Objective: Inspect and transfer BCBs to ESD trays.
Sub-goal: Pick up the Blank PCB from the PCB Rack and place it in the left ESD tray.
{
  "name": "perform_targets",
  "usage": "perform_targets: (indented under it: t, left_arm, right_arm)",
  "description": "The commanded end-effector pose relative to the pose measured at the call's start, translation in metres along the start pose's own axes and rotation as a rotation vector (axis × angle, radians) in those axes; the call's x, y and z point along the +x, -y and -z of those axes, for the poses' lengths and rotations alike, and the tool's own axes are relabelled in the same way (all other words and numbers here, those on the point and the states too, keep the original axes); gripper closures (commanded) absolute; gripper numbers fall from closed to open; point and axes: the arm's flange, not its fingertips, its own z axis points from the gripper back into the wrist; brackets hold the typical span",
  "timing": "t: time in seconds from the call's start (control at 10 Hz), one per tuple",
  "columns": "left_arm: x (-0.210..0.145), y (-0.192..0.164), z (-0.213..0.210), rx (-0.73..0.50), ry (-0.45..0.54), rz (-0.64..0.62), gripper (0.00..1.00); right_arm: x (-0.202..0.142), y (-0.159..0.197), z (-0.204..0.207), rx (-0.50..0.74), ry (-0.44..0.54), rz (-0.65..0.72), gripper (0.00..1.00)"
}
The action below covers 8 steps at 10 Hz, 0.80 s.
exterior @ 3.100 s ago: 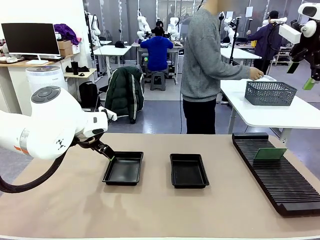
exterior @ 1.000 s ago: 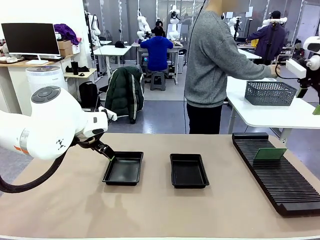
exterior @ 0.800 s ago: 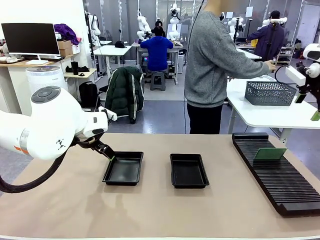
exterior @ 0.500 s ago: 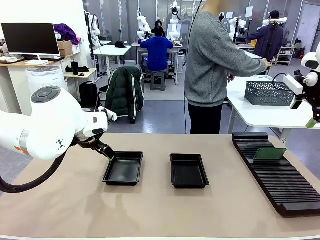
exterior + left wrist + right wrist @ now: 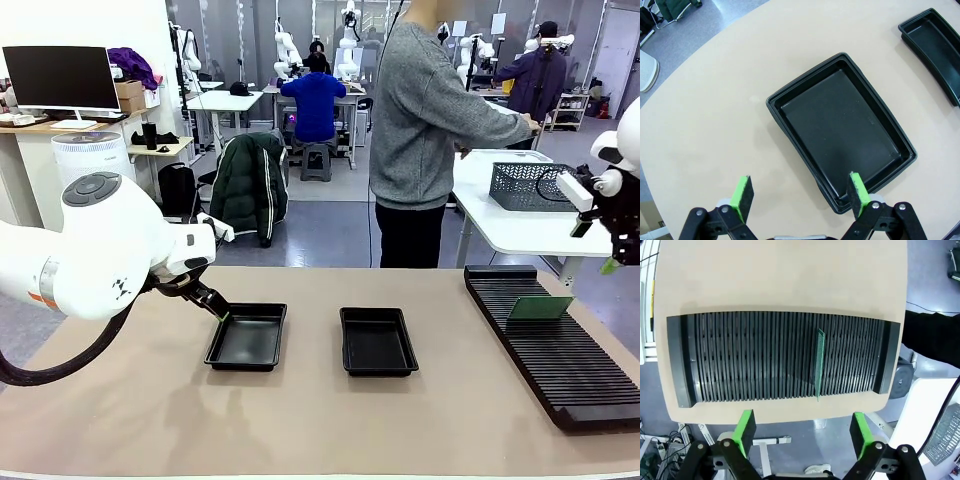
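Looking at the left gripper [image 5: 216, 312] first: it hangs low over the far-left corner of the left ESD tray [image 5: 247, 338], jaws wide apart with nothing between them. From its wrist cam the left gripper [image 5: 800, 194] has one pad over bare table [image 5: 705, 110] just outside the rim and the other over the rim of the left ESD tray [image 5: 840, 125] near a corner. The right ESD tray [image 5: 377, 342] sits well apart from it, with an open strip of table [image 5: 300, 420] between them and lots of bare top on the near side.

The right gripper [image 5: 607, 255] is up high at the right edge of the front view, above the far end of the rack [image 5: 560, 360], and its jaws are spread too, holding nothing. The right wrist cam has the right gripper [image 5: 803, 431] looking down on the rack [image 5: 740, 355], which runs close to the table's edge. The one BCB [image 5: 820, 362] stands on edge in a slot, free slots either side; in the front view that BCB [image 5: 540, 307] sits near the rack's far end
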Motion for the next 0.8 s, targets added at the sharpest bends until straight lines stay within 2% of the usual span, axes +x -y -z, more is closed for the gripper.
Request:
perform_targets:
  t: [0.0,0.7]
  left_arm:
    - [0.000,-0.001,0.000,0.000,0.000,-0.002,0.00]
    - [0.000,-0.001,0.000,0.000,0.000,-0.002,0.00]
  right_arm:
    - [-0.002,0.001,0.021,-0.027,0.018,-0.010,0.00]
    - [0.001,0.014,0.099,-0.010,-0.001,0.033,0.00]
